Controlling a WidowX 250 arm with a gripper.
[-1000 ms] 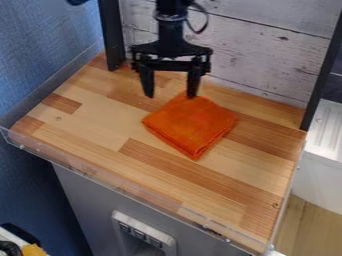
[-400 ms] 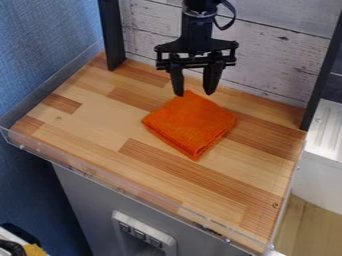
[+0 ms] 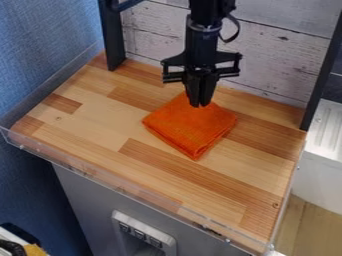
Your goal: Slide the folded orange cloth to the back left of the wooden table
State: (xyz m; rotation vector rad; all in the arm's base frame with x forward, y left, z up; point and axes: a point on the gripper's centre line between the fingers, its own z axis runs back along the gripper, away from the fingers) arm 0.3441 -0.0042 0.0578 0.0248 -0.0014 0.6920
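Hangs with gripper (image 3: 198, 106) closed at far corner of orange cloth (image 3: 190, 127) on board (image 3: 93, 120); not gripping it.

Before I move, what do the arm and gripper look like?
The arm is black, with a thin dark cable looping out beside it. The gripper is black too: a wide, angular frame with two tapering fingers. I can make out no markings.
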